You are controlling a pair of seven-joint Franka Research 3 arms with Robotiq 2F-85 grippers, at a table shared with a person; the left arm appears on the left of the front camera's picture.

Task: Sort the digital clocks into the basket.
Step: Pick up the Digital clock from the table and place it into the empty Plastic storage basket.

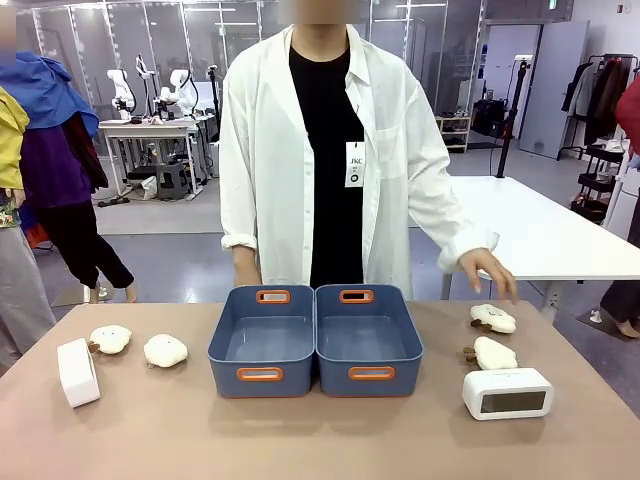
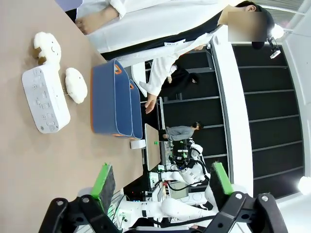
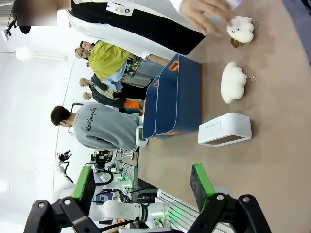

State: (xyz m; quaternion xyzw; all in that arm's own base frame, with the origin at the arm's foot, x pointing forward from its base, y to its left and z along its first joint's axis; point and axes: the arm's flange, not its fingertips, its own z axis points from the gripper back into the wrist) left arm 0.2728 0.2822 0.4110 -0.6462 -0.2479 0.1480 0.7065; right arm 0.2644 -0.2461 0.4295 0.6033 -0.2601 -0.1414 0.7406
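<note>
Two white digital clocks lie on the tan table. One clock point(image 1: 77, 372) is at the left, seen from its back point(image 2: 45, 99); the other clock point(image 1: 507, 393) is at the right front with its grey LCD face toward me point(image 3: 225, 130). Two identical blue baskets stand side by side mid-table, a left basket point(image 1: 225, 368) and a right basket point(image 1: 408, 362); both look empty, and I cannot tell which one the task means. My left gripper point(image 2: 161, 182) hangs open above the table's left end. My right gripper point(image 3: 142, 187) is open too, short of the right clock.
Two white plush toys point(image 1: 110, 339) point(image 1: 165, 350) lie by the left clock, and two more plush toys point(image 1: 493, 318) point(image 1: 495, 353) lie behind the right clock. A person in a white shirt stands at the far edge, one hand point(image 1: 487, 270) hovering over the right toys.
</note>
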